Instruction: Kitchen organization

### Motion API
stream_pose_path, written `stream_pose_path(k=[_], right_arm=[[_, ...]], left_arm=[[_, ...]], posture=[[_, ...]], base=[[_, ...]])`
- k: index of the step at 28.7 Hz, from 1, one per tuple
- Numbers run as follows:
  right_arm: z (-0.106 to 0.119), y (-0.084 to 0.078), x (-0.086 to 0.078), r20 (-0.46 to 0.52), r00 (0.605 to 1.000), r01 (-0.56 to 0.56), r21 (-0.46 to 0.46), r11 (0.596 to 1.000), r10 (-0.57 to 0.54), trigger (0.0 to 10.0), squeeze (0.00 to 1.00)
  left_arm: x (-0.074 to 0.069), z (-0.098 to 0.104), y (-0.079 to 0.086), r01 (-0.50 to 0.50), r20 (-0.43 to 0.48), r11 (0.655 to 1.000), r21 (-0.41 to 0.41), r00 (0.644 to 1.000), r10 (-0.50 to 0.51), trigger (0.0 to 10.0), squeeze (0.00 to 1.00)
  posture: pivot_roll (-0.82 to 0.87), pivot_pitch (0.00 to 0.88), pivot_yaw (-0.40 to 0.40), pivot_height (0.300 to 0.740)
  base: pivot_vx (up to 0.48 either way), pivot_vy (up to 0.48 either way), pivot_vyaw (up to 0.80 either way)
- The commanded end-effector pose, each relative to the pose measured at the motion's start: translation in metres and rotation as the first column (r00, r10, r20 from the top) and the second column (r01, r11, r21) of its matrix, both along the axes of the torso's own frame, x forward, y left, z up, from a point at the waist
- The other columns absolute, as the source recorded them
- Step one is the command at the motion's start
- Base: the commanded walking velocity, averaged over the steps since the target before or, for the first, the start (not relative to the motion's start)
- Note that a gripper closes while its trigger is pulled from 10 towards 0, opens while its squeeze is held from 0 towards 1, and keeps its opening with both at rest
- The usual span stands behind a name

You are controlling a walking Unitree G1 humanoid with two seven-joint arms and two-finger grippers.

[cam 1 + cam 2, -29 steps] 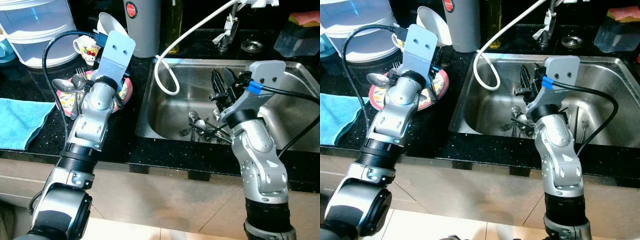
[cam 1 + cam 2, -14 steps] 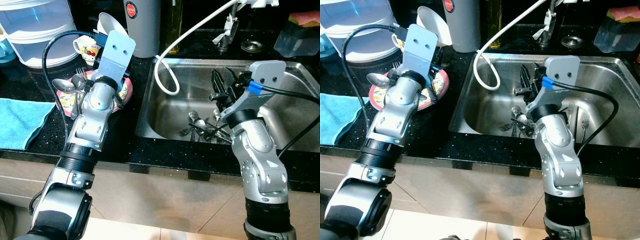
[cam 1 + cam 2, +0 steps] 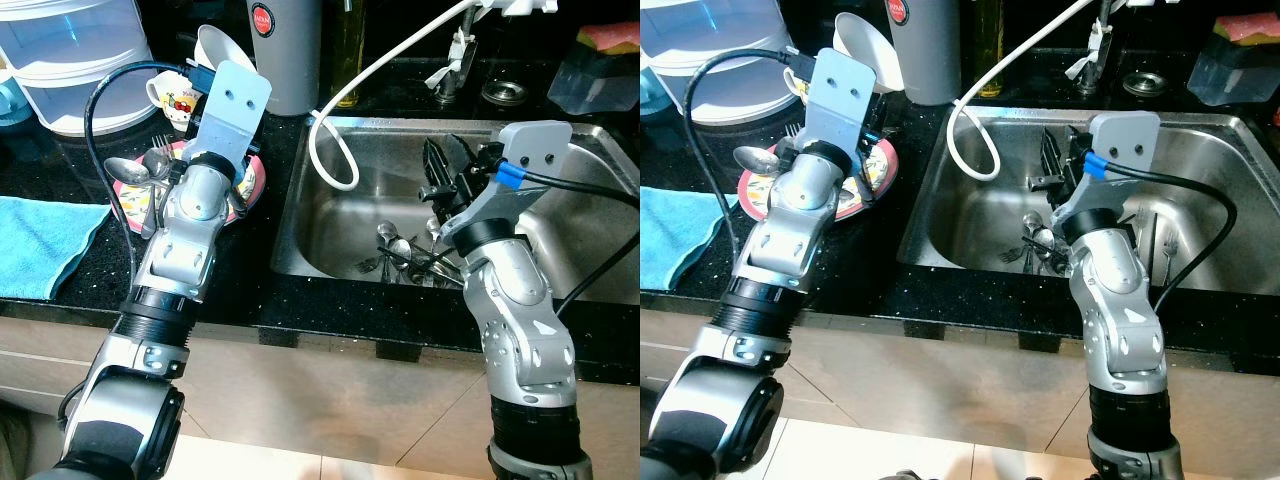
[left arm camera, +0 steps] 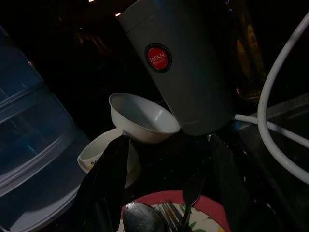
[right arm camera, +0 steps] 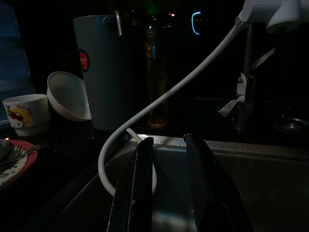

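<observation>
Left gripper [image 4: 166, 193] hovers, fingers spread wide and empty, over the red patterned plate [image 3: 250, 185]; right gripper [image 5: 166, 193], fingers slightly parted and empty, hangs over the steel sink [image 3: 560, 250].

Sink [image 3: 600, 270]: brushed stainless steel, dull sheen, wet-looking glints near the basin floor. Cutlery pile [image 3: 405, 258] in it: polished metal, bright highlights.

Countertop [image 3: 240, 290]: black speckled stone, glossy, mirrors the light.

Hose [image 3: 335, 100]: smooth white plastic or rubber, matt.

Canister [image 4: 186, 63]: grey, satin finish, red round label.

Bowl [image 4: 142, 118]: white, smooth glazed look. Mug [image 5: 24, 113]: glossy white, cartoon print.

Plate [image 3: 855, 195]: glossy, red rim, printed pattern. Spoon [image 4: 140, 217] on it: shiny metal.

Towel [image 3: 40, 240]: blue cloth, soft nap, matt.

Storage tubs [image 3: 75, 55]: translucent plastic, smooth.

Both arms: silver matt metal shells; black matt fingers [image 5: 137, 188].
</observation>
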State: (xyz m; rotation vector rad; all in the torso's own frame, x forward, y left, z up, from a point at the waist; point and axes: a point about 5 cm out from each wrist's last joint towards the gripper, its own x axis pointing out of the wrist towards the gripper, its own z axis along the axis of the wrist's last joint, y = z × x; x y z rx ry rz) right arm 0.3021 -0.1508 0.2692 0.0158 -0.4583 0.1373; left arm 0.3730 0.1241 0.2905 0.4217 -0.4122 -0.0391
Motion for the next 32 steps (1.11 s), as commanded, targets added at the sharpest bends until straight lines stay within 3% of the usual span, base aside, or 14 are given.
stream_pose_path(k=[1,4,5,7,9,10,15,19,27,32], right_arm=[[0.000,0.002,0.001,-0.002,1.000,-0.006,0.000,1.000,0.006,10.0,0.00],[-0.001,0.003,0.001,-0.002,1.000,-0.004,-0.001,1.000,0.004,10.0,0.00],[-0.001,0.003,0.001,-0.002,1.000,-0.004,-0.001,1.000,0.004,10.0,0.00],[-0.001,0.001,0.000,-0.004,1.000,0.000,-0.001,1.000,0.000,10.0,0.00],[-0.001,0.000,0.001,-0.005,1.000,0.003,-0.002,1.000,-0.003,10.0,0.00],[-0.002,-0.001,0.001,-0.005,1.000,0.007,-0.004,1.000,-0.007,10.0,0.00],[0.000,-0.005,0.002,-0.001,1.000,0.017,-0.006,1.000,-0.017,10.0,0.00],[0.001,-0.008,0.003,0.004,1.000,0.029,-0.007,1.000,-0.029,10.0,0.00],[0.002,-0.011,0.003,0.007,0.999,0.034,-0.014,0.999,-0.034,10.0,0.00],[0.002,-0.010,0.003,0.007,1.000,0.027,-0.019,0.999,-0.027,10.0,0.00]], left_arm=[[0.001,-0.004,-0.001,-0.006,-0.021,1.000,0.001,1.000,0.006,10.0,0.00],[0.003,-0.013,0.013,-0.131,-0.105,0.991,-0.021,0.986,0.128,10.0,0.00],[0.003,-0.013,0.013,-0.131,-0.105,0.991,-0.021,0.986,0.128,10.0,0.00],[0.005,-0.018,0.033,-0.265,-0.178,0.964,-0.038,0.951,0.254,10.0,0.00],[0.005,-0.018,0.041,-0.305,-0.196,0.951,-0.038,0.936,0.292,10.0,0.00],[0.005,-0.023,0.053,-0.357,-0.254,0.933,-0.039,0.907,0.337,10.0,0.00],[0.003,-0.025,0.059,-0.353,-0.275,0.936,-0.007,0.900,0.337,10.0,0.00],[0.013,-0.026,0.061,-0.371,-0.401,0.921,-0.116,0.866,0.299,10.0,0.00],[0.020,-0.024,0.060,-0.421,-0.455,0.888,-0.182,0.837,0.304,10.0,0.00],[0.021,-0.019,0.060,-0.425,-0.435,0.890,-0.166,0.842,0.321,10.0,0.00]], posture=[[0.03,0.107,0.081,0.740],[0.03,0.108,0.085,0.740],[0.03,0.108,0.085,0.740],[0.04,0.111,0.083,0.740],[0.04,0.111,0.083,0.740],[0.05,0.111,0.088,0.740],[0.05,0.111,0.086,0.740],[0.05,0.111,0.082,0.740],[0.05,0.104,0.071,0.740],[0.05,0.096,0.069,0.740]], base=[[0.000,0.000,0.00],[0.000,0.000,0.00],[0.000,0.000,0.00],[0.000,0.000,0.00],[0.000,0.000,0.00],[0.000,0.000,0.00],[0.000,0.000,0.00],[0.000,0.000,0.00],[0.000,0.000,0.00],[0.000,0.000,0.00]])
